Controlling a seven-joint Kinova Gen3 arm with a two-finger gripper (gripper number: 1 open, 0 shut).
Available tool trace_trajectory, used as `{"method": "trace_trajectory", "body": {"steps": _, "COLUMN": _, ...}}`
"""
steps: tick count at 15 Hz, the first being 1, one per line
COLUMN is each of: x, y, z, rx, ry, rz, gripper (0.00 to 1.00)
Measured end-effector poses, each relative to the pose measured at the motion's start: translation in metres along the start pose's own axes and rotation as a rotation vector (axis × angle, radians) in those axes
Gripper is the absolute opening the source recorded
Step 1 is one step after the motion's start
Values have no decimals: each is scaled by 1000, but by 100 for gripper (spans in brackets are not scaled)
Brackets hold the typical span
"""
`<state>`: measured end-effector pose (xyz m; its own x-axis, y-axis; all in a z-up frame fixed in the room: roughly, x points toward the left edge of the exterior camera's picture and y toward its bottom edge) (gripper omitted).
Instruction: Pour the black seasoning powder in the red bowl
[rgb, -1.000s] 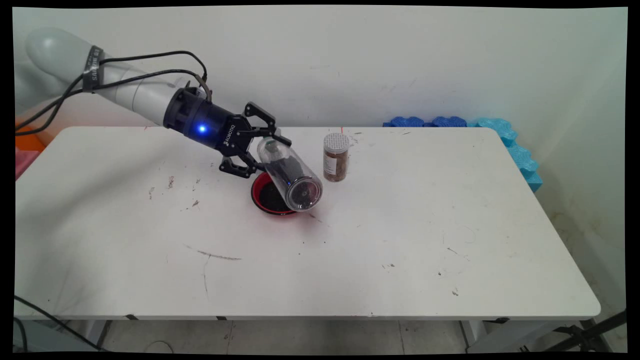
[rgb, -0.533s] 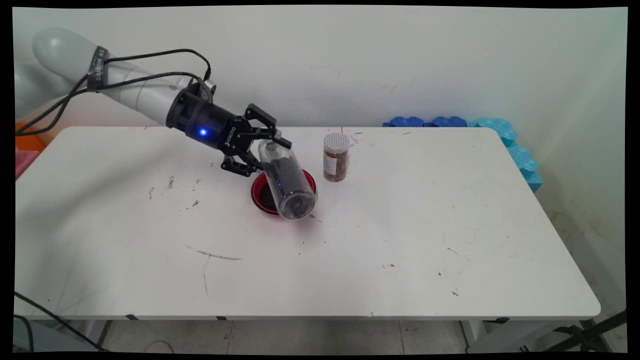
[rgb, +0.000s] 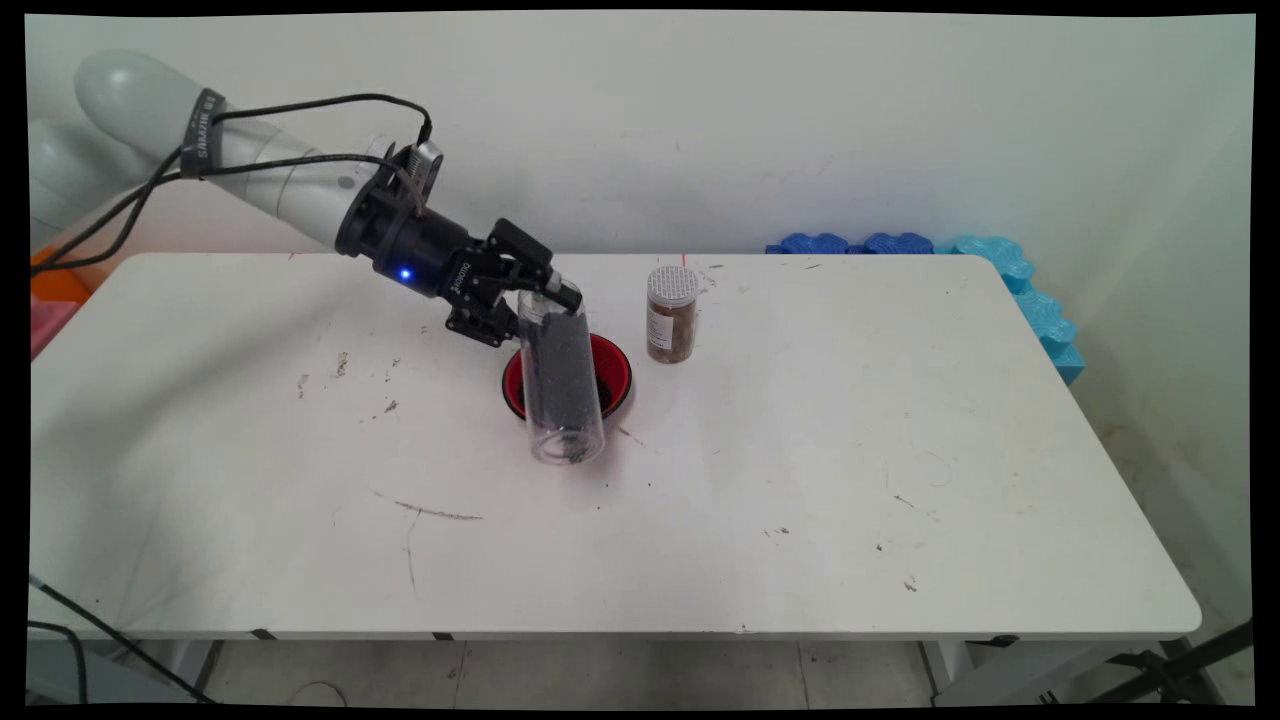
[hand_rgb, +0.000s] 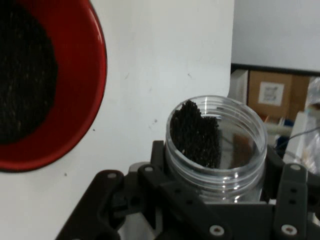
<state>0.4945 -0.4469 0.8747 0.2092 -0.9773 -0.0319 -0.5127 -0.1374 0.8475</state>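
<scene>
jaws (rgb: 535, 300): gripping clear jar (rgb: 560, 375) of black bits, tipped to pour | red bowl (rgb: 612, 372) just below | spice jar (rgb: 671, 314) nearby

A small clear jar of brown bits (rgb: 672, 313) stands near the white table's (rgb: 900, 450) far edge. Blue foam pieces (rgb: 1000, 262) lie beyond its far right corner.

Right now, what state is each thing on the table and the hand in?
hand: shut on the clear jar, near its open top.
clear jar: lidless, tipped, held above the table, partly filled with black grains.
red bowl: upright on the table, black grains inside.
spice jar: upright, capped, standing apart right of the bowl.
</scene>
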Motion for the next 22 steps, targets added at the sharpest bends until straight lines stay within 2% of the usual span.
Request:
{"method": "trace_trajectory", "body": {"steps": 4, "x": 0, "y": 5, "z": 1, "rx": 5, "ry": -6, "rz": 168, "gripper": 0}}
{"method": "trace_trajectory", "body": {"steps": 6, "x": 0, "y": 8, "z": 1, "rx": 7, "ry": -2, "rz": 228, "gripper": 0}}
{"method": "trace_trajectory", "body": {"steps": 11, "x": 1, "y": 19, "z": 2, "rx": 15, "ry": 19, "rz": 453, "gripper": 0}}
{"method": "trace_trajectory", "body": {"steps": 22, "x": -8, "y": 52, "z": -11, "rx": 43, "ry": 122, "rz": 831, "gripper": 0}}
